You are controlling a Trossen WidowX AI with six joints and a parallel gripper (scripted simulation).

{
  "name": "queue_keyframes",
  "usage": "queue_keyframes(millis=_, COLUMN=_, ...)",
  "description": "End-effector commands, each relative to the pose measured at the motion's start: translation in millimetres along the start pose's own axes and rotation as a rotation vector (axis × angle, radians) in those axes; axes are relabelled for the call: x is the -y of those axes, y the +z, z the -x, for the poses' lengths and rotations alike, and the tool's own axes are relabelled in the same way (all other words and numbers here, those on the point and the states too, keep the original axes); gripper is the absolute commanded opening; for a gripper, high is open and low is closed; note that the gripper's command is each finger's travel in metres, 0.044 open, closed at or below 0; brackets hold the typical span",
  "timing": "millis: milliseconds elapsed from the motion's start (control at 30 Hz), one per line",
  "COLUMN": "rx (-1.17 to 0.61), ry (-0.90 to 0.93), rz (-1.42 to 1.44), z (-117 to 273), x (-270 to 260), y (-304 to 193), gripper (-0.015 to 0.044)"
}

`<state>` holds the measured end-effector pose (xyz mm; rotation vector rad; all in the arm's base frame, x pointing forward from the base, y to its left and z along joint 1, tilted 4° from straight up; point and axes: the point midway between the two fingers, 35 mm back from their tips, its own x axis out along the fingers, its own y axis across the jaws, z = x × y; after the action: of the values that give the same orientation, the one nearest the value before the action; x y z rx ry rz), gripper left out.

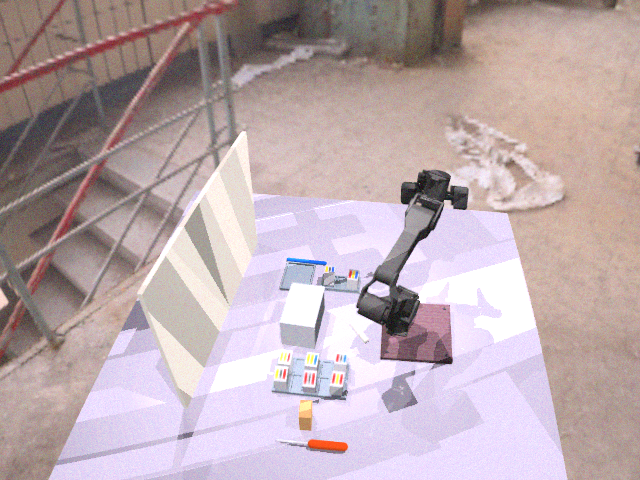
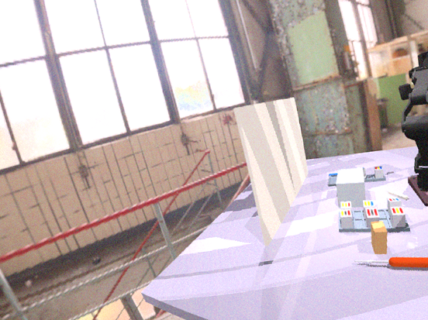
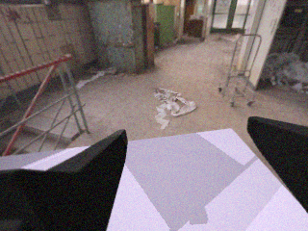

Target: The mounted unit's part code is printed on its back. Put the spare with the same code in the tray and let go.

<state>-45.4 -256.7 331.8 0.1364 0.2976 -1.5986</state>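
Note:
A white box (image 1: pixel 301 319) (image 2: pixel 350 190) stands mid-table; no code shows on its visible faces, and its far side is hidden. Several white spare blocks with coloured stripes stand on a grey plate (image 1: pixel 296 368) (image 2: pixel 358 216) in front of it. A shallow grey tray (image 1: pixel 298 276) lies behind the box, mostly hidden in the exterior view. Two striped blocks (image 1: pixel 353 279) (image 2: pixel 378 172) stand on a base beside it; I cannot tell whether either is the mounted unit. My gripper (image 1: pixel 433 195) (image 3: pixel 185 129) is open and empty, raised high and facing away from all of them.
A tall cream panel (image 1: pixel 206 268) (image 2: pixel 275 159) stands at the left. A blue rod (image 1: pixel 306 261) lies at the tray. A white stick (image 1: pixel 358 332), an orange block (image 1: pixel 305 415) (image 2: pixel 379 239) and a red-handled screwdriver (image 1: pixel 328 445) (image 2: pixel 412 261) are nearby. A dark red plate (image 1: pixel 431 343) lies by the arm's base.

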Motion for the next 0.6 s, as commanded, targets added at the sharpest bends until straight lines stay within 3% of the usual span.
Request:
queue_keyframes(millis=0, rx=0.0, ry=0.0, rz=0.0, z=0.0, x=0.0, y=0.0, gripper=0.0426)
queue_keyframes(millis=233, rx=-0.014, ry=0.031, rz=0.003, z=-3.2, x=-7.4, y=0.8, gripper=0.044)
queue_keyframes(millis=567, rx=-0.246, ry=0.477, rz=0.112, z=-22.1, x=-134.4, y=3.6, gripper=0.044)
